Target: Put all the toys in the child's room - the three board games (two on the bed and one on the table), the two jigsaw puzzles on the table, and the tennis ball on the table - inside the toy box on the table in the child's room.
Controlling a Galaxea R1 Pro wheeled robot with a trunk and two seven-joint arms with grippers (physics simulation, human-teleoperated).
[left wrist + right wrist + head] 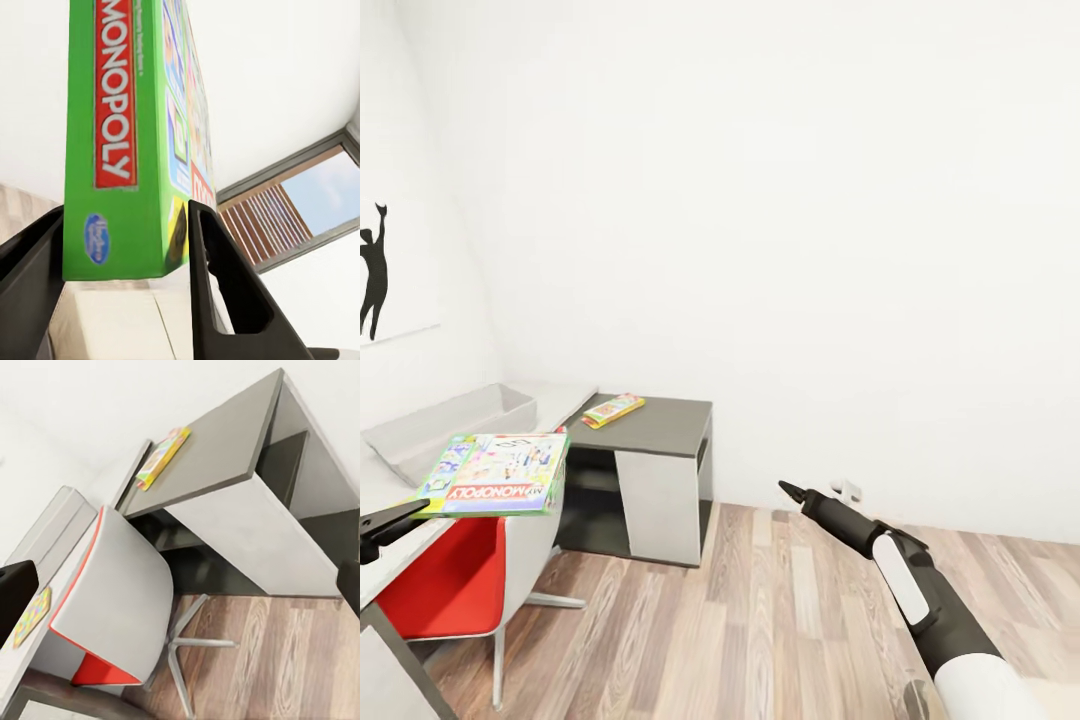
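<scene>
One jigsaw puzzle [31,616] beside the right wrist's chair [120,600].

Plain white walls [780,200] close the room, meeting in a corner at far left. On the left wall hangs a white picture with a black silhouette figure [374,270]. The floor [760,620] is wood-look planks in mixed brown and grey, lit evenly and softly. A chair [470,570] with a red seat and a pale grey shell stands on a slim metal base, near left. A small white socket [847,490] sits low on the far wall, just above the floor.
</scene>
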